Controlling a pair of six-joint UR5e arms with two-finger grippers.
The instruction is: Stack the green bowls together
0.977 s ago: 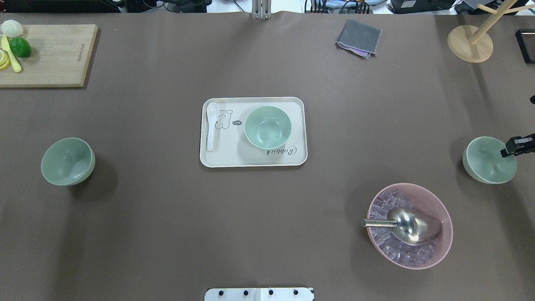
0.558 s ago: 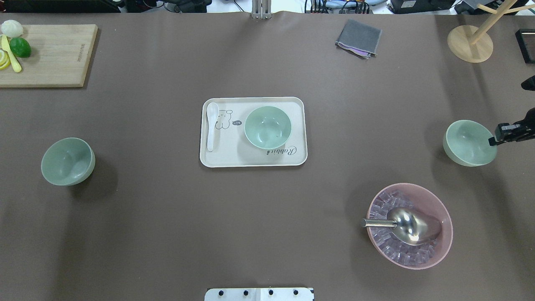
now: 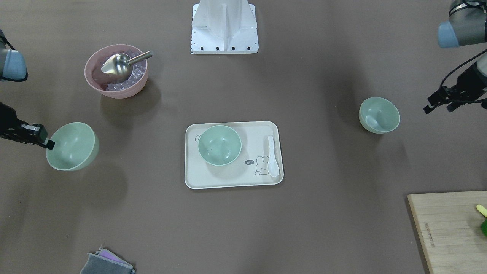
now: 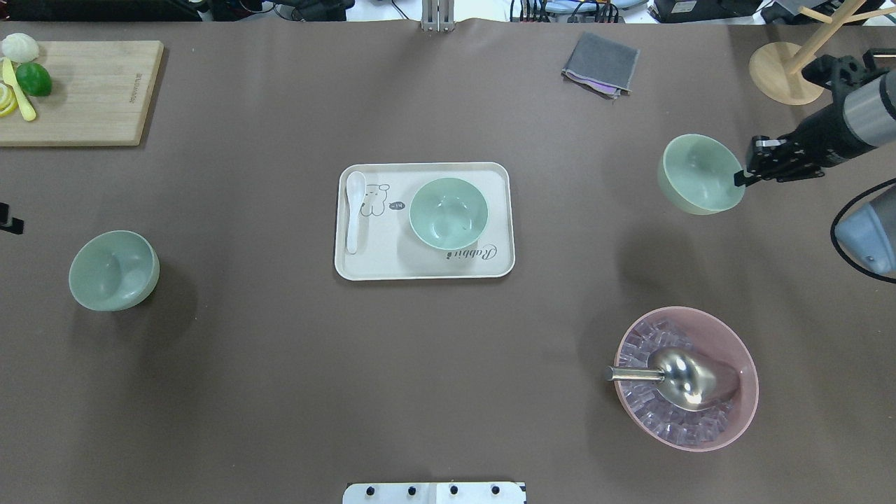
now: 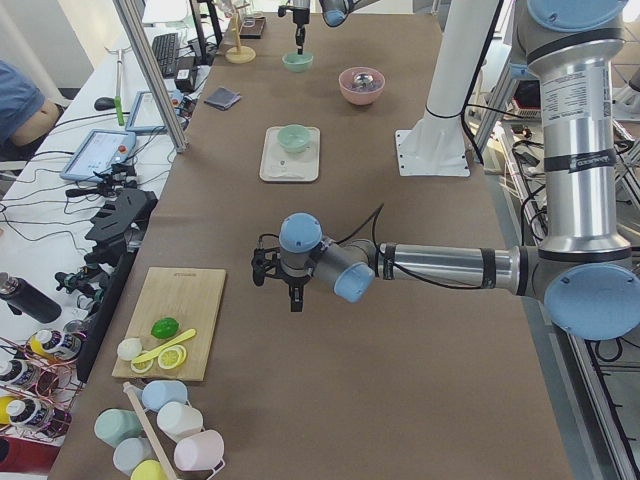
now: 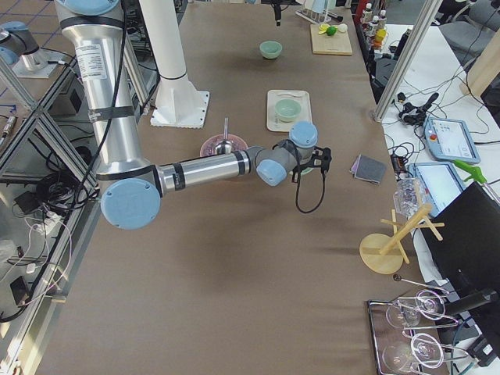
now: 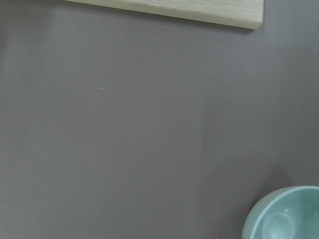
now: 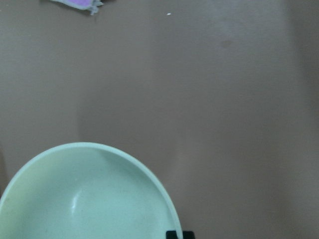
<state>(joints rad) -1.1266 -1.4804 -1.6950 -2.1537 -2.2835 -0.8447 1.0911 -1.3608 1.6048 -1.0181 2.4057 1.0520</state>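
Three green bowls, one pink bowl [image 4: 728, 420], one tray [image 4: 392, 266]. My right gripper [image 4: 742, 176] is clamped on the rim of the first green bowl [image 4: 700, 173], held in the air. Second green bowl [image 4: 448, 213] sits on the tray. Third green bowl [image 4: 113, 270] lies near my left gripper [image 3: 437, 108], which is fingers apart and empty.

held bowl [image 4: 696, 171]: pale mint plastic, smooth, matt.
bowl on tray [image 4: 448, 213]: same mint plastic, matt, soft highlight on the inner wall.
bowl at left [image 4: 113, 270]: same plastic and finish.
tray [image 4: 420, 269]: cream plastic, smooth, low sheen, printed drawing and lettering.
spoon [image 4: 354, 210]: white, glossy; ceramic or plastic, cannot tell.
pink bowl [image 4: 743, 413]: opaque pink plastic, slight gloss.
scoop [image 4: 689, 378]: polished metal, mirror-bright.
cubes [image 4: 651, 416]: clear, glassy.
cutting board [image 4: 91, 91]: pale wood, matt, fine grain.
cloth [image 4: 602, 61]: grey fabric, soft, matt; purple layer under it.
stand base [image 4: 784, 77]: light wood, smooth.
table cover [image 4: 280, 385]: brown, matt, smooth.
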